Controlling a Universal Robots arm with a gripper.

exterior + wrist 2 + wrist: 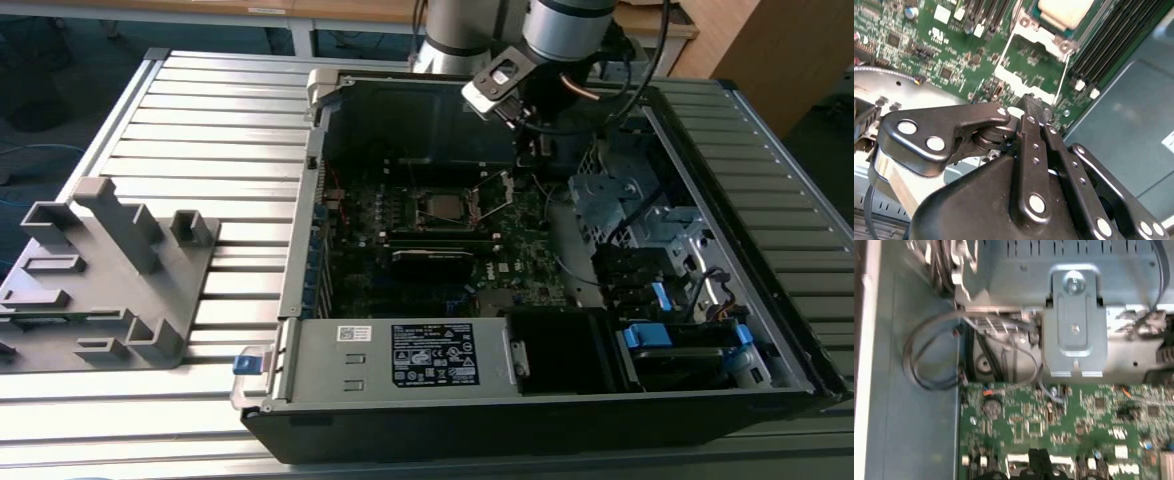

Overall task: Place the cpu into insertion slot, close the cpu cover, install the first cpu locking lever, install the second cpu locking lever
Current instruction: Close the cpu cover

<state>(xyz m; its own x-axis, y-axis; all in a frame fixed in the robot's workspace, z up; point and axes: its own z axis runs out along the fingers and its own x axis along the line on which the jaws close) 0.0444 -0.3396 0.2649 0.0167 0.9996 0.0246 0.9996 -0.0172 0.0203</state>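
**Case** (300, 200). Lies on its side on the slatted worktop (200, 110) with the side panel off. Probably set so to turn the board (944, 50) upward for reach from above.

**Cpu** (1064, 11). Sits in the slot (1026, 22), pale metal face up and level with the rim as far as can be seen. Judged as placed: first step done.

**Cover** (1019, 80). Stands swung open on its hinge, away from the slot, with green board showing through its window. Does not lie over the cpu. Probably thrown back to leave the slot free for seating the chip. Closing not yet done.

**Lever** (1063, 75). Runs as a thin wire along one side of the cover and looks unlatched. Needs to be free, by judgement, for the cover to swing at all.

**Claw** (1036, 107). Fingers (1030, 145) drawn together, with nothing plainly between them. Tips lie at the cover's free edge in the second wrist view. Cannot tell whether they pinch that edge or merely touch it. A closed, narrow tip seems suited to nudging so thin a frame. Hangs over the board on the exterior view's right of the slot.

**Fixture** (107, 270). Stands as a grey stepped block on the worktop at the exterior view's left, well apart from the case. Not in use at this point.
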